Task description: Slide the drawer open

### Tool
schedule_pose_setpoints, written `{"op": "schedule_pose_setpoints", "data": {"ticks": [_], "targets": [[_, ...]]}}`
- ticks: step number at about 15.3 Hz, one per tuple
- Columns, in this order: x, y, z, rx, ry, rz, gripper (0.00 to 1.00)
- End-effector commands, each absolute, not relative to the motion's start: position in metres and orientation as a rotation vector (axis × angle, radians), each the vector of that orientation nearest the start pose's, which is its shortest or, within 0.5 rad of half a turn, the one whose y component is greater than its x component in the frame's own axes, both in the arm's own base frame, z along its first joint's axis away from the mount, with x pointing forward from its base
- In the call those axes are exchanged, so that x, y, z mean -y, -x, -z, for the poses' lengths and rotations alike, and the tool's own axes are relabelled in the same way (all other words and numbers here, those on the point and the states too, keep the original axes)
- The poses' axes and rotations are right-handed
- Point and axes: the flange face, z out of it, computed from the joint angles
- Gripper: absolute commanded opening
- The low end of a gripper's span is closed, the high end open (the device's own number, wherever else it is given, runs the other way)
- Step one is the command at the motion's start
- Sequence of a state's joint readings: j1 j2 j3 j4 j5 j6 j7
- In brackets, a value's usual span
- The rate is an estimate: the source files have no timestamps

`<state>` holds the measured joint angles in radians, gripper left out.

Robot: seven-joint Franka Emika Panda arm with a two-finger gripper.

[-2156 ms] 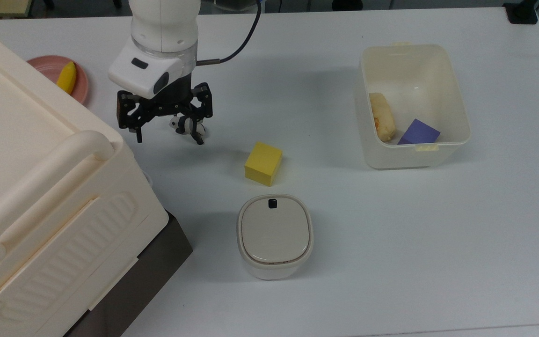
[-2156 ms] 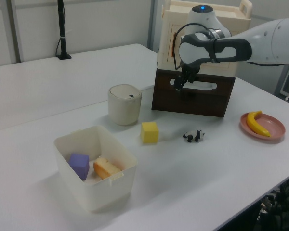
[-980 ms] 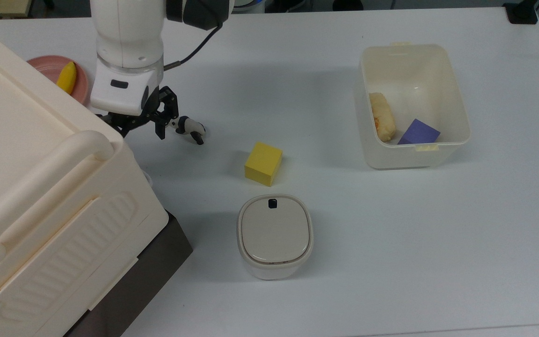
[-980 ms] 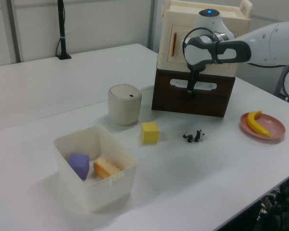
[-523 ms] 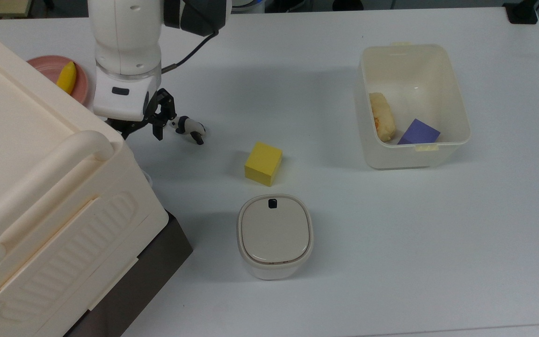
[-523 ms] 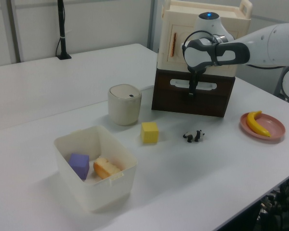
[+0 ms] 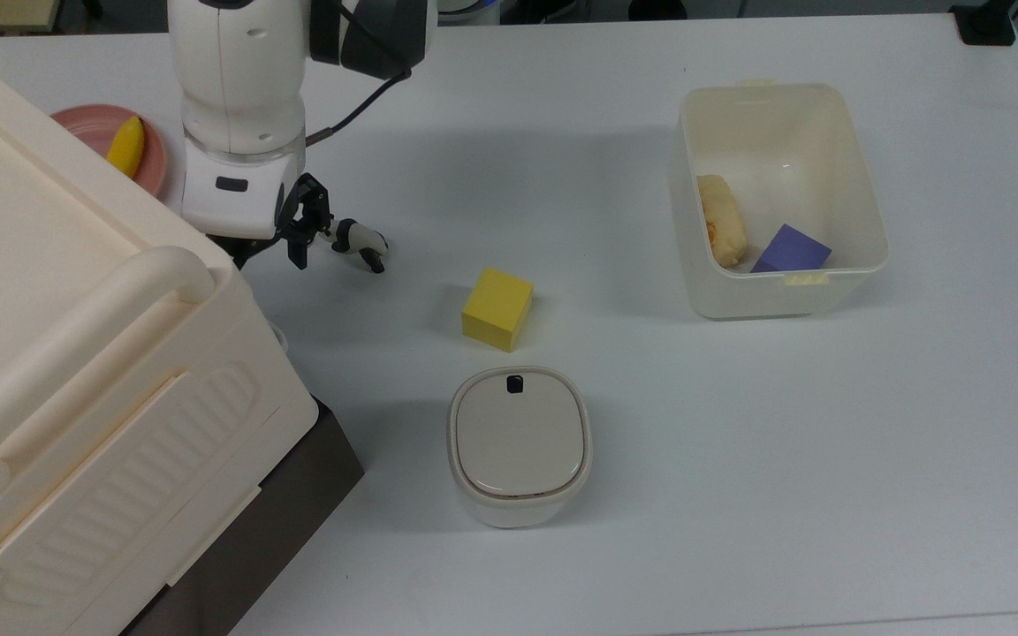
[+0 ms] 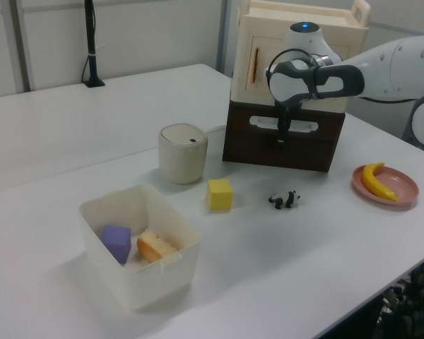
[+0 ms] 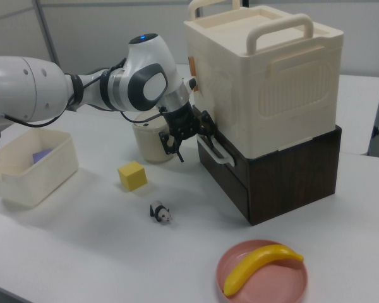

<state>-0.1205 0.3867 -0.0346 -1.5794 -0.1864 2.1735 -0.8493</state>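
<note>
Dark-brown wood is what I am facing: the drawer [image 9: 224, 165] is sitting at the bottom of the stack, under the cream cabinet [image 9: 265, 76], and its front is looking flush with the dark base, so it is not pulled out. My pincer [image 9: 191, 134] is hanging right at the drawer's white handle [image 9: 213, 149]; in the left view it is lying over the middle of that handle. My fingers are standing open at the loop, not clenched on it.

Over on the worktop [image 7: 615, 495] the containers are sitting well apart from me. The white tub [image 7: 862, 203] is standing open near the top view's right, and it is holding two things: a purple block [image 7: 792, 250] in one corner and a pale bread-like lump [image 7: 721, 219] leaning along the wall beside it. The round cream canister [image 7: 520, 446] is standing with its lid on, so its contents are hidden. Just above it in the top view a yellow cube [image 7: 497, 308] is lying loose on the worktop. A small panda figure [image 7: 359, 241] is lying near my wrist. The pink plate [image 9: 263, 271] is carrying a banana [image 9: 259, 265], close to the drawer's corner in the right view.
</note>
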Motion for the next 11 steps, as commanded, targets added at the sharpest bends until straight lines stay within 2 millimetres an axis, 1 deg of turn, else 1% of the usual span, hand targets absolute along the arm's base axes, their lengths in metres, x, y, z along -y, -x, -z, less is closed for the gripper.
{"op": "schedule_pose_setpoints", "data": {"ticks": [1, 3, 5, 7, 8, 11], "targets": [[0.1185, -0.6832, -0.4358, 1.355, 3.123, 0.167, 0.91], [0.1185, -0.6832, -0.4358, 1.355, 3.123, 0.167, 0.86], [0.1184, -0.6833, -0.4360, 1.354, 3.123, 0.171, 0.75], [0.1183, -0.6832, -0.4358, 1.343, 3.123, 0.172, 0.75], [0.1191, -0.6832, -0.4359, 1.325, 3.126, 0.180, 0.70], [0.1226, -0.6828, -0.4361, 1.293, 3.126, 0.196, 0.70]]}}
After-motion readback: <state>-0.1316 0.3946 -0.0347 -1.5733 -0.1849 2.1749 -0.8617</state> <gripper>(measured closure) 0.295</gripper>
